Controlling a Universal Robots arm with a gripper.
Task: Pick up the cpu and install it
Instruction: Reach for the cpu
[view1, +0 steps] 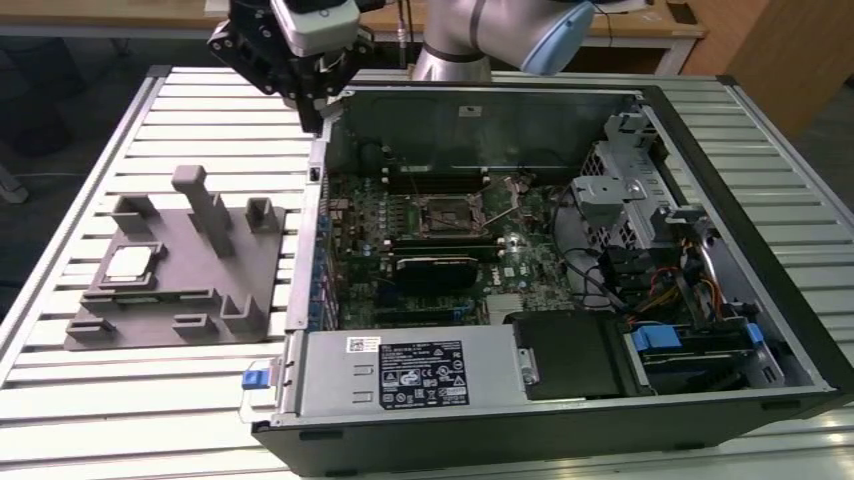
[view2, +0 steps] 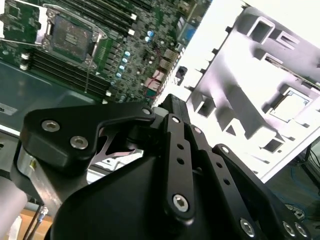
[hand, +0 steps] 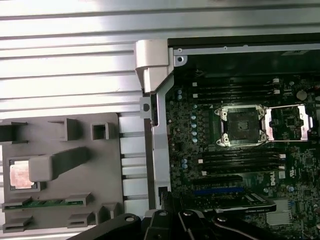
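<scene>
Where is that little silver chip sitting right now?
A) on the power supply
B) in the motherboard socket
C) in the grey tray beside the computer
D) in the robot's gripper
C: the cpu lies in a recess of the grey tray, outside the computer case, and the motherboard socket stands empty.

The cpu (hand: 19, 175) lies in a recess of the grey tray (hand: 107, 165) on the slatted table (hand: 65, 65), beside the open computer case (hand: 155, 150), whose motherboard socket (hand: 243, 125) has its retaining frame (hand: 268, 124) swung open

Bright light, glare-washed grey tray (view2: 235, 95)
</scene>
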